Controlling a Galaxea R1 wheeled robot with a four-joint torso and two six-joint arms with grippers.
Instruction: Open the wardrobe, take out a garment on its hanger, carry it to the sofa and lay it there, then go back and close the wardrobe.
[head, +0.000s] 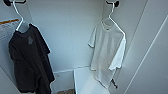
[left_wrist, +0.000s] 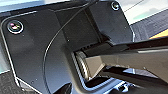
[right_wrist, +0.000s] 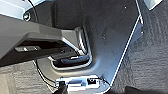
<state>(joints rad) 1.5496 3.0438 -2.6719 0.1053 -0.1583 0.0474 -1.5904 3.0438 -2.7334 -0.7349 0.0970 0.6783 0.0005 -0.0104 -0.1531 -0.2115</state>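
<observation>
Smooth white garment (head: 107, 50), slim hanger (head: 111, 18)

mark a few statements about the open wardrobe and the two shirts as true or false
1. The white T-shirt hangs on a white hanger from a black peg. True.
2. The black T-shirt lies folded on the wardrobe floor. False: it hangs on its own hanger, to the left of the white one in the head view.
3. The wardrobe is white inside. True.
4. The two shirts overlap each other. False: bare back wall shows between them.
5. A robot tool grips the white T-shirt. False: nothing touches it in the head view.
</observation>
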